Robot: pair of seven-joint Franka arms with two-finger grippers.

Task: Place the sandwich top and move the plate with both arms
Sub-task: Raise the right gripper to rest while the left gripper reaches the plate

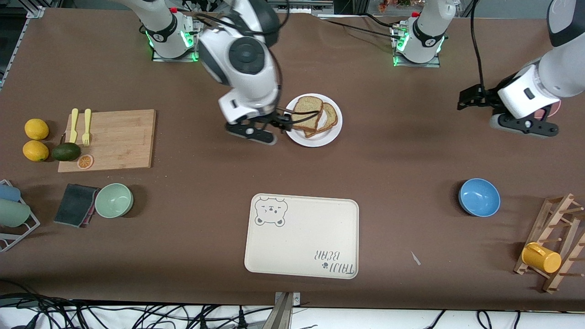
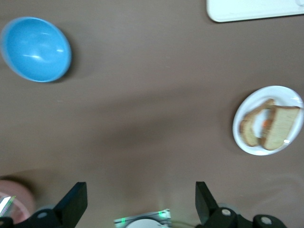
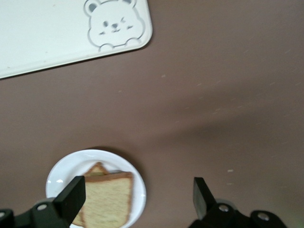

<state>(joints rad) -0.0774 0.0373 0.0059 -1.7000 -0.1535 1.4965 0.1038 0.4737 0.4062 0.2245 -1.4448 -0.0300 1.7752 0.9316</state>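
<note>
The sandwich top (image 1: 307, 109) lies on the plate (image 1: 315, 138), right gripper (image 1: 274, 124) well above the table.

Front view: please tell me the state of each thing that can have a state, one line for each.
sandwich top: lying on the lower slice, shifted off square
plate: on the table, holding the sandwich
right gripper: open, high above the table
left gripper: open, empty, moving
tray: flat, nothing on it
yellow cup: hung on the rack

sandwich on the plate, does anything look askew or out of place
Yes. The sandwich top lies askew on the lower slice, shifted toward the right arm's end of the white plate, so the lower slice sticks out from under it. The open right tool is high above the table. Nothing looks spilled.
</note>
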